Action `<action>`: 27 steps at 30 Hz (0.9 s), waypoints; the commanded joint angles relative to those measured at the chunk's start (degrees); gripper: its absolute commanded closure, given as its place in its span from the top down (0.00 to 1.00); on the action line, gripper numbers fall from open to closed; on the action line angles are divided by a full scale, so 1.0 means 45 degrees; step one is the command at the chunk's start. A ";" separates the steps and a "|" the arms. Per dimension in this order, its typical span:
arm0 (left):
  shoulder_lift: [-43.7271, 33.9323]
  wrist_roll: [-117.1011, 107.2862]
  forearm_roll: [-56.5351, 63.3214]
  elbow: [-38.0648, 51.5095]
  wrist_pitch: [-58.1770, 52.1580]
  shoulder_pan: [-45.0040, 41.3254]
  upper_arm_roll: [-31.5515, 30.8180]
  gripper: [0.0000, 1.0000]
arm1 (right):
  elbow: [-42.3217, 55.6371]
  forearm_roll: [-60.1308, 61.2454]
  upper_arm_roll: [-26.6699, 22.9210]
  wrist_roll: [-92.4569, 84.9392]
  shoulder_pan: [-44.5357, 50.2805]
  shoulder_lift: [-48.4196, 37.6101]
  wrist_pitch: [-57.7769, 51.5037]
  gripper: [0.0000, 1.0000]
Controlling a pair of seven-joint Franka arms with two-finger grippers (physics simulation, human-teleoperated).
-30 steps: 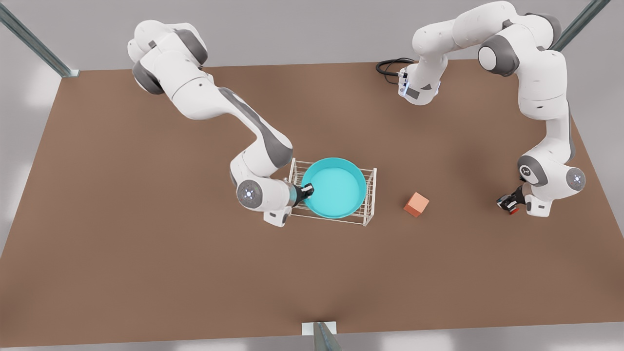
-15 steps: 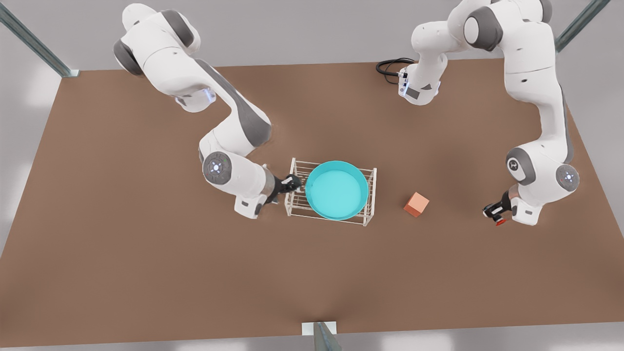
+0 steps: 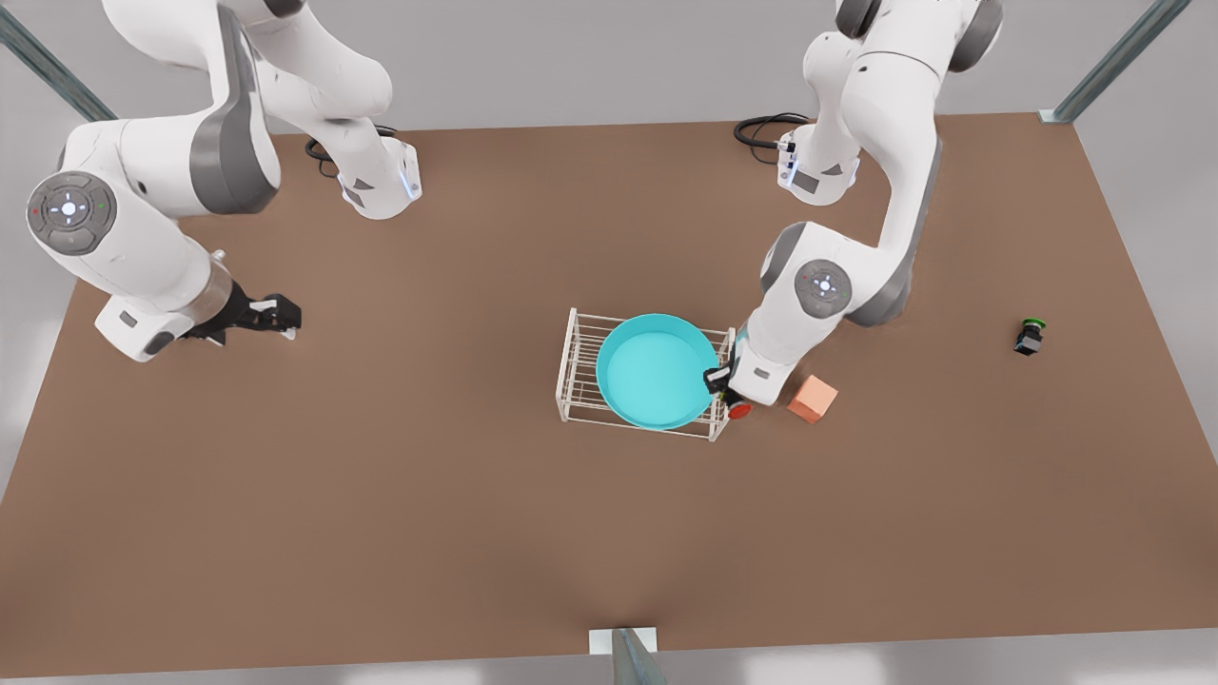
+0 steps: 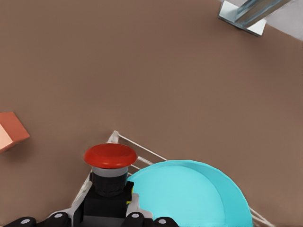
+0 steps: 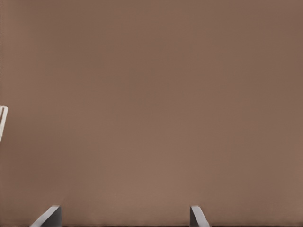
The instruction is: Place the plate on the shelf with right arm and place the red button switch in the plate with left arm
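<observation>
- Left gripper (image 3: 727, 390) pinches the red button switch (image 4: 110, 166); fingers (image 4: 134, 218) clamp its black body, red cap facing away from the wrist.
- In the front view this gripper hangs at the shelf's (image 3: 574, 381) end on the front view's right, just beside the plate's (image 3: 657, 371) rim; the switch's red cap (image 3: 739, 410) peeks out below the wrist, by the rack corner.
- Left wrist view: switch sits over the rack's corner wires (image 4: 137, 146), plate (image 4: 189, 198) just beside it; switch is not inside the dish.
- Plate rests flat on the shelf's slatted top, empty, covering most of the half on the front view's right.
- Right gripper (image 3: 276, 314) sits well apart on the front view's left, above bare table (image 3: 381, 476), fingers spread, nothing between them; right wrist view shows the two fingertips (image 5: 47, 217) wide apart over brown tabletop.
- Orange-pink cube (image 3: 812, 399) on the table near the left gripper, just off the shelf.
- Green-capped switch (image 3: 1029, 335) far toward the front view's right.
</observation>
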 commanded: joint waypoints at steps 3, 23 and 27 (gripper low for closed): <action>0.0405 -0.9951 0.0693 0.0157 0.0948 -0.0411 -0.0785 0.40 | -0.0174 0.0419 -0.0045 -0.1612 -0.0006 -0.0077 -0.0636 1.00; -0.1821 1.1495 0.1865 0.4806 -1.0009 0.1618 0.1383 1.00 | -0.0193 0.0419 -0.0142 -0.1592 0.0208 -0.0350 -0.0655 1.00; -0.1899 1.1495 0.1571 0.4864 -1.0869 0.2089 0.1363 1.00 | -0.0174 0.0399 -0.0220 -0.1573 0.0248 -0.0331 -0.0655 1.00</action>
